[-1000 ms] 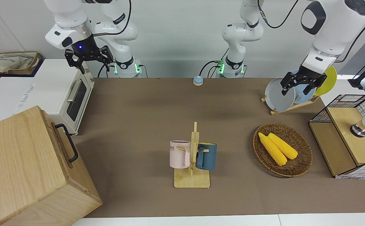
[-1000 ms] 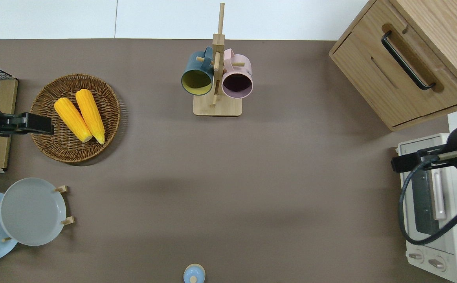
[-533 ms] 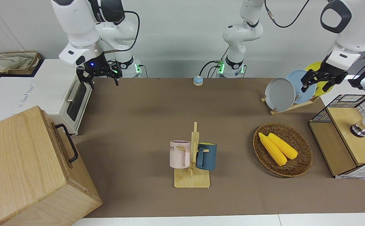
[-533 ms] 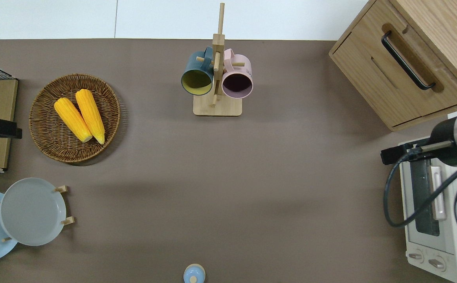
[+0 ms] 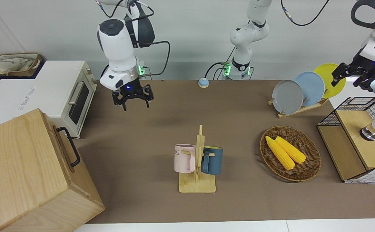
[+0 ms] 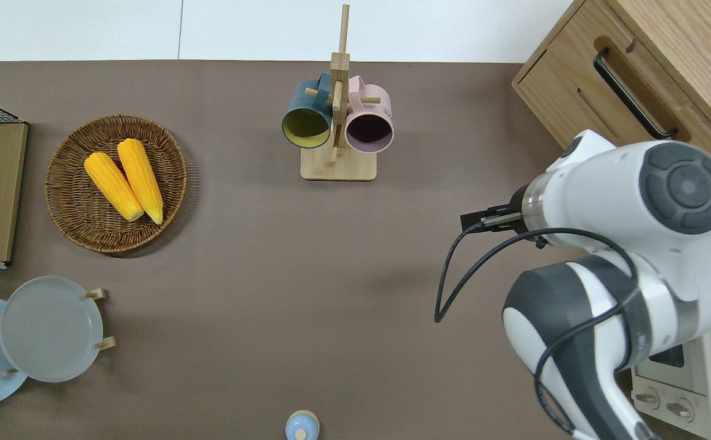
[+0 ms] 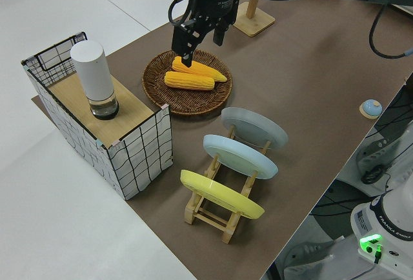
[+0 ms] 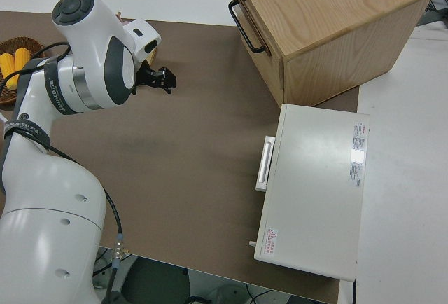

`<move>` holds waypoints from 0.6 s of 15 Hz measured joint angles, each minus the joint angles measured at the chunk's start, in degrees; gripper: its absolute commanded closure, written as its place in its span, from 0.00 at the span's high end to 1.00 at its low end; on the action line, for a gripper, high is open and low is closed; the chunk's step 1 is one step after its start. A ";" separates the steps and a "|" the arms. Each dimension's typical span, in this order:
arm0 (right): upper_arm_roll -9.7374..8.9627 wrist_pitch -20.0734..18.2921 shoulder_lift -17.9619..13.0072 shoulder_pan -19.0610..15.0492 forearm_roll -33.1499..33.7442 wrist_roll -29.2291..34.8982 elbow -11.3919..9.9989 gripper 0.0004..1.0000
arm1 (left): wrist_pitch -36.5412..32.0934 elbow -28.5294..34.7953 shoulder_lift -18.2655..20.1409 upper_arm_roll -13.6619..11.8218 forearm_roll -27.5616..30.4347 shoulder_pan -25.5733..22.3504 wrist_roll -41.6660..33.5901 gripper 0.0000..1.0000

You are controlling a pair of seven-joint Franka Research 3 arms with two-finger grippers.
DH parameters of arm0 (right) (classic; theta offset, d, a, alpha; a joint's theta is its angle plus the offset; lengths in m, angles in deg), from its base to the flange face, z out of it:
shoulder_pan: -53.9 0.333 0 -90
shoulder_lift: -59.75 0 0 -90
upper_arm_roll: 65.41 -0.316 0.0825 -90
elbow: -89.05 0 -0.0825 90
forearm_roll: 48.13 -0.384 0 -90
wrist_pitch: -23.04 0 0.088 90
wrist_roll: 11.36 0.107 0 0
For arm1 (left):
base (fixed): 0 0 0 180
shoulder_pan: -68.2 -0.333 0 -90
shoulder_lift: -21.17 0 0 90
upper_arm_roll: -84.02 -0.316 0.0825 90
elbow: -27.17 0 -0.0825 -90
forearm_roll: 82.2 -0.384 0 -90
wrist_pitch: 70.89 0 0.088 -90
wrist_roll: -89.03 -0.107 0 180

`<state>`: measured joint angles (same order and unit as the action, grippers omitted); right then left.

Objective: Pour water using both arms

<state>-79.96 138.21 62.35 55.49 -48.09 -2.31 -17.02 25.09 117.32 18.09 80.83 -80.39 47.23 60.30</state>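
This was a robotics lab staged as a mock kitchen. Two white robot arms were bolted at one edge of a worktop covered by a brown mat, with cables trailing against a bare grey wall. Kitchen props sat spread out on it: a white toaster oven, a wooden mug stand with two mugs, a wicker basket holding corn cobs, a rack of coloured plates, and a wooden cabinet.

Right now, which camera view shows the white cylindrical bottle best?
The left side view: the white cylindrical bottle stands whole and upright on the wooden box in the wire basket. The front view cuts it at the edge; the overhead and right side views miss it.
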 measured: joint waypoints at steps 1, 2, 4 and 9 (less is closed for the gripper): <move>-0.27 1.70 0.23 0.72 0.00 1.30 -0.80 0.99 | 0.00 -0.25 0.00 -0.10 0.00 -1.06 -1.55 1.00; -0.40 3.32 0.61 1.57 0.01 2.54 -1.37 0.99 | 0.04 -0.50 0.00 -0.17 0.01 -1.98 -2.83 1.00; -0.50 6.09 1.74 3.30 0.30 5.12 -1.89 0.99 | 0.28 -0.93 0.00 -0.27 0.01 -3.18 -4.70 1.00; -2.88 11.01 4.25 4.97 4.12 10.32 -1.95 0.98 | 2.17 -1.37 -0.38 -1.15 1.62 -3.62 -5.64 1.00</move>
<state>-82.84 149.22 66.60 60.46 -43.97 8.01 -18.97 27.26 115.95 17.71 79.68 -78.76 43.61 54.66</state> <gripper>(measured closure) 0.013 0.000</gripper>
